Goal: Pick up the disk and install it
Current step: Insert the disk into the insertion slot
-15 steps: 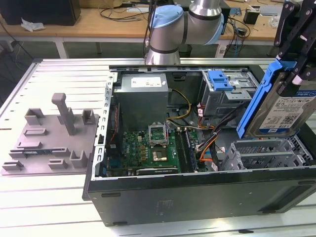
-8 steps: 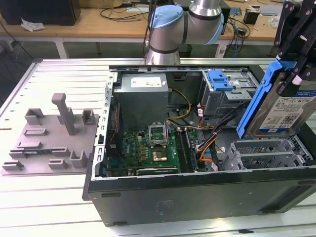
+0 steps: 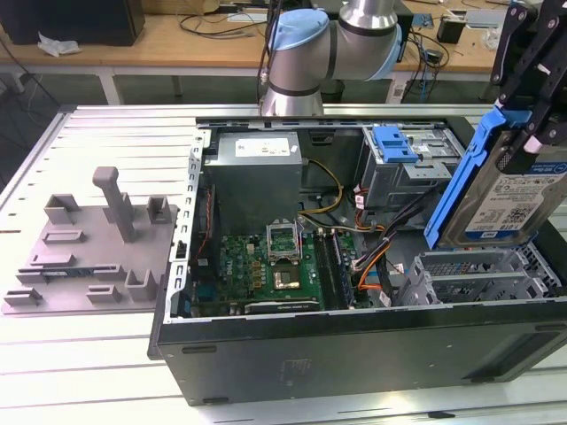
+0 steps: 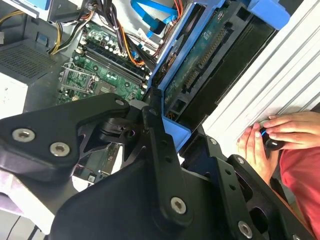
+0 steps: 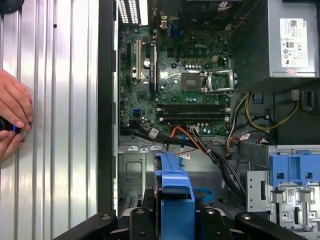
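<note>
The disk (image 3: pixel 507 202), silver with a white-and-blue label and blue side rails, hangs tilted on edge above the grey drive cage (image 3: pixel 474 276) at the exterior view's right end of the open computer case. My gripper (image 3: pixel 523 133) holds its upper part from above. In the second wrist view the disk's (image 4: pixel 200 65) green circuit side and blue rail run away from the gripper (image 4: pixel 172 131). In the first wrist view the disk's blue rail end (image 5: pixel 174 192) sticks out between the black fingers (image 5: pixel 145 210), over the case interior.
The case (image 3: pixel 354 359) lies open with motherboard (image 3: pixel 276 266), power supply (image 3: pixel 257 168) and cables. A blue latch piece (image 3: pixel 395 143) sits on the rear bay. A grey holder with posts (image 3: pixel 97 241) lies at the exterior view's left. A person's hands (image 5: pixel 12 120) rest on the slatted table.
</note>
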